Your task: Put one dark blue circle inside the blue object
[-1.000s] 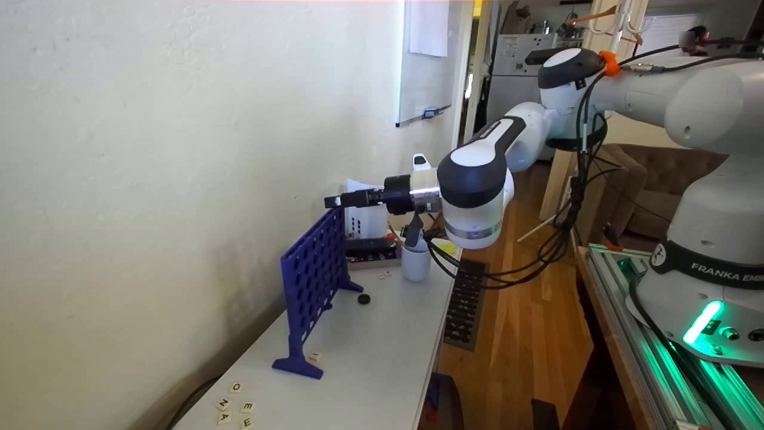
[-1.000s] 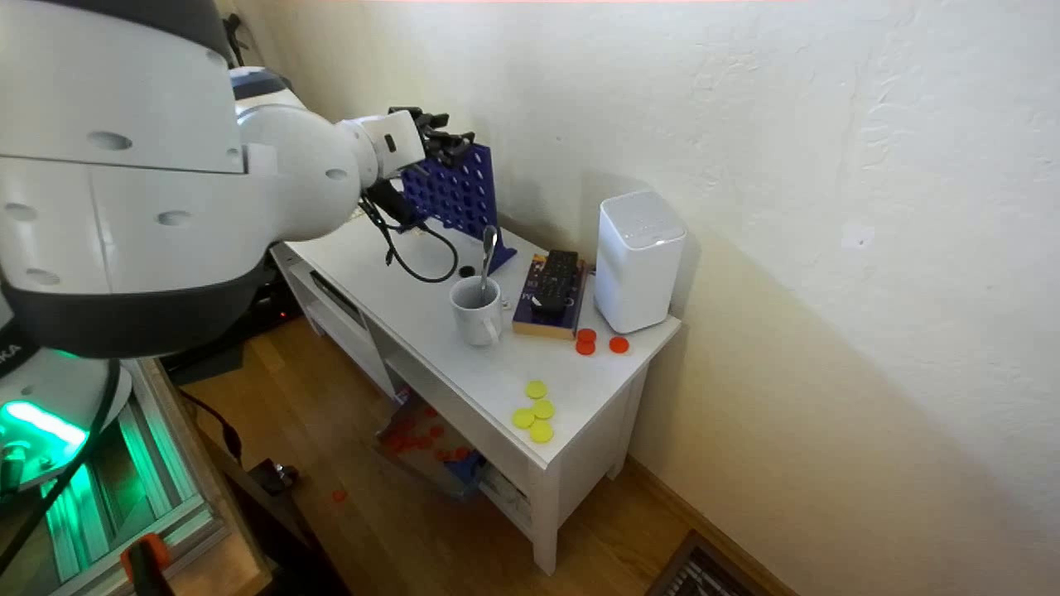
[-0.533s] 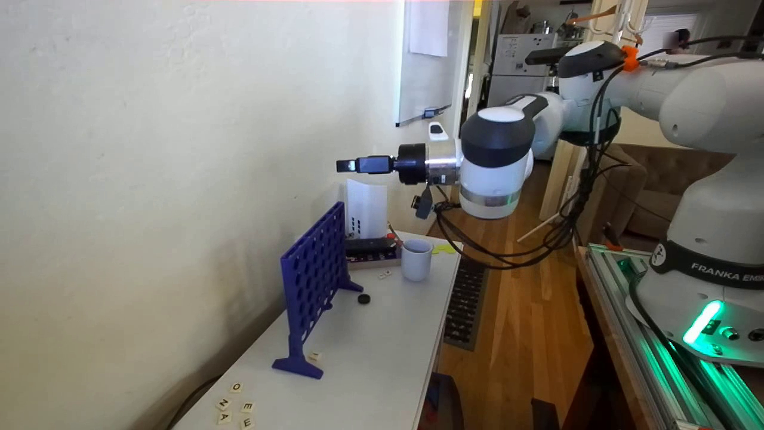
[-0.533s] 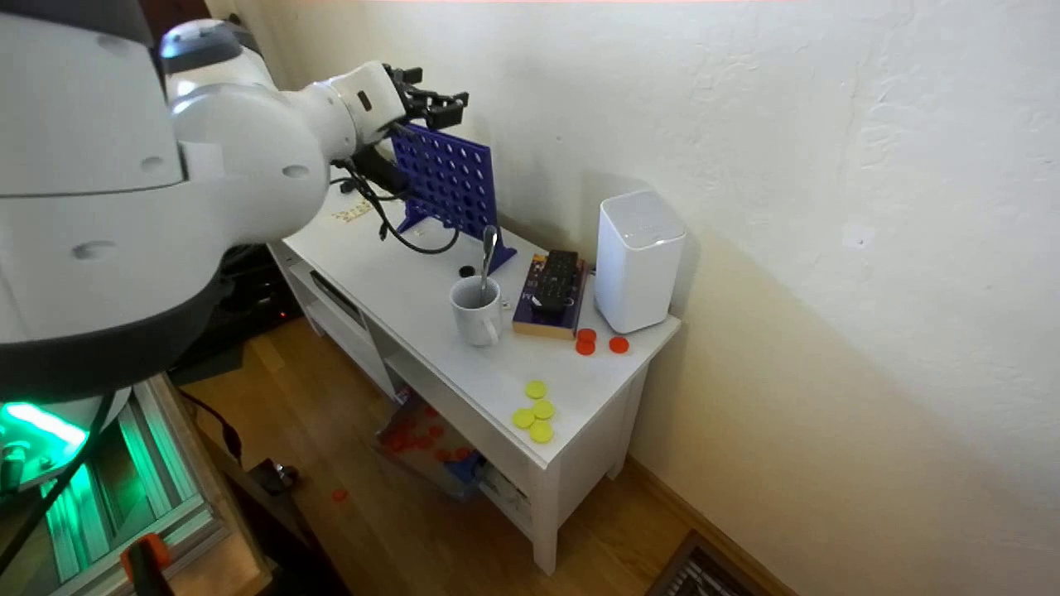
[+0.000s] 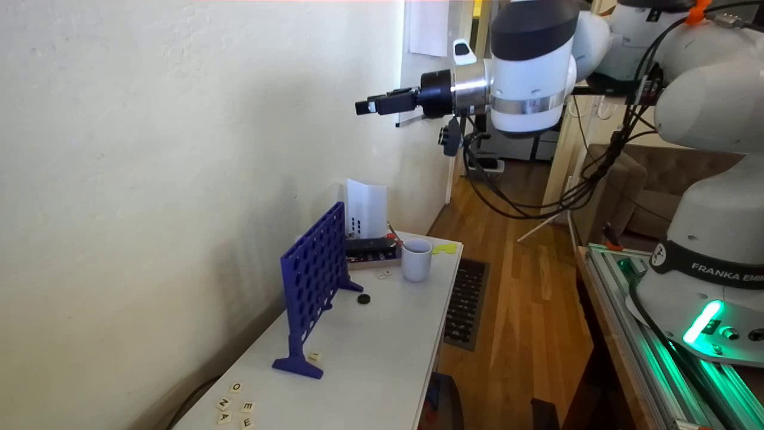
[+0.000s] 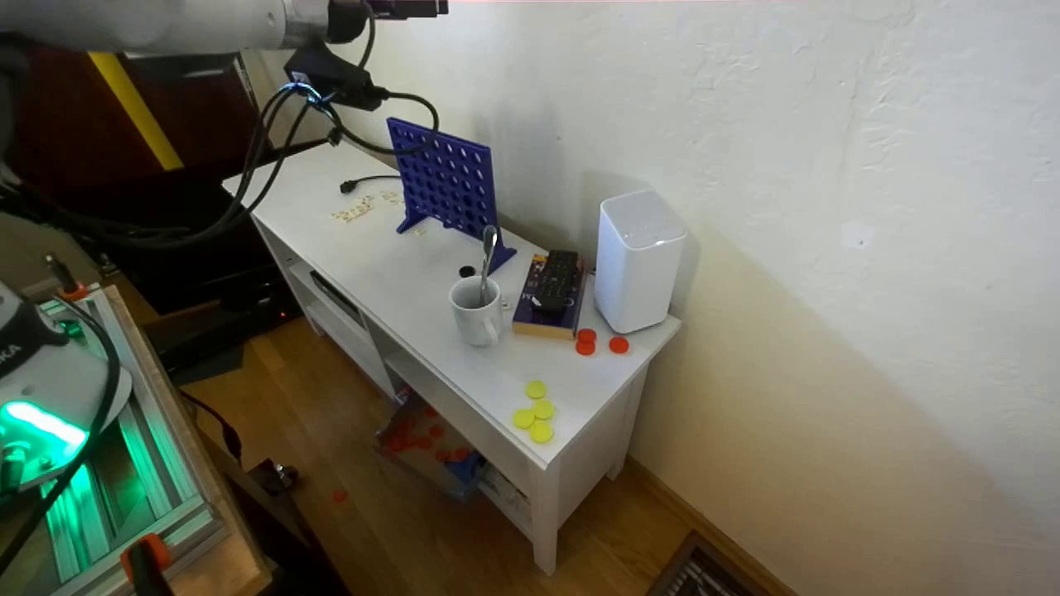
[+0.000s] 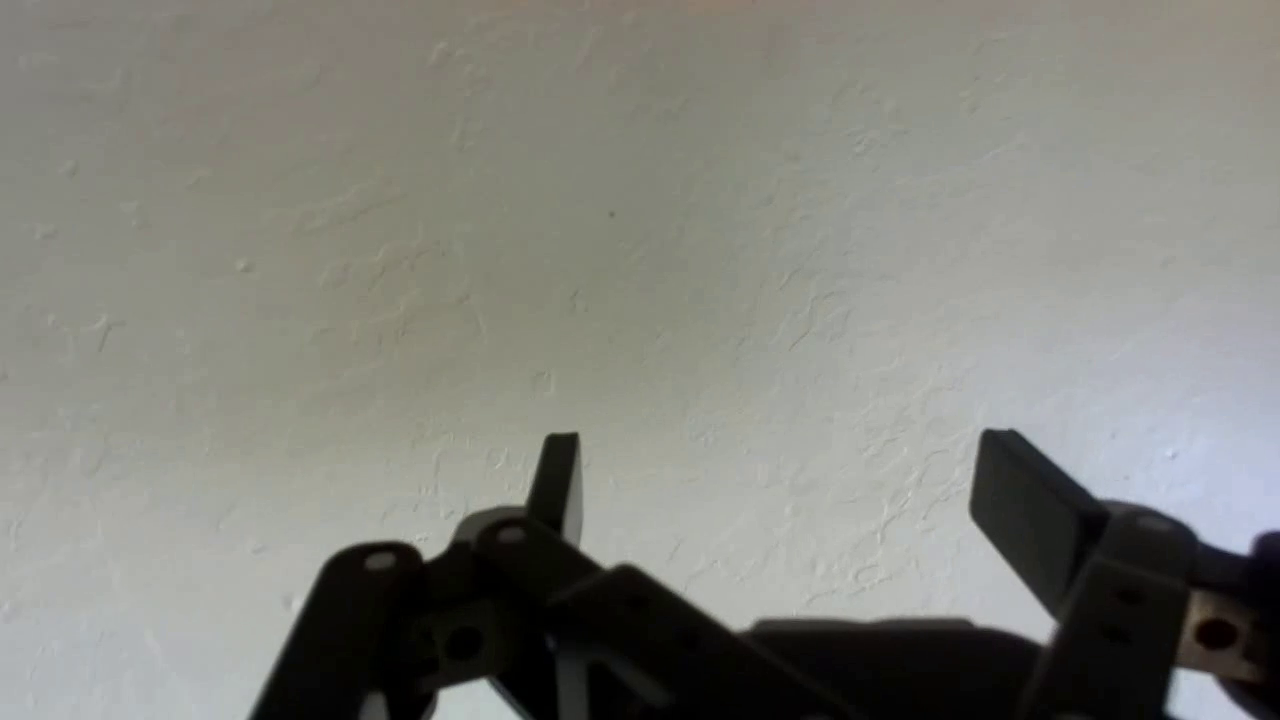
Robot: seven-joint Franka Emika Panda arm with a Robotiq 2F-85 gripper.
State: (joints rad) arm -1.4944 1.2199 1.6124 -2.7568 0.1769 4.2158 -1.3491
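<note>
The blue object, an upright grid panel full of round holes, stands on its feet along the wall side of the white table; the same blue rack shows in the other outside picture. A dark, nearly black disc lies flat on the tabletop just beside the rack's far foot. Whether any disc sits inside the rack I cannot make out. My gripper hangs well above the rack, pointing at the wall. In the wrist view the gripper has its fingers wide apart, with only bare wall between them.
A white mug holding a spoon stands near the disc. Beyond it are a book with a remote, a white box-shaped device, red discs and yellow discs. Letter tiles lie at the opposite end.
From close to the rack's upper edge, my gripper has risen high and drawn back from the wall. Rack, dark disc and mug have stayed in place.
</note>
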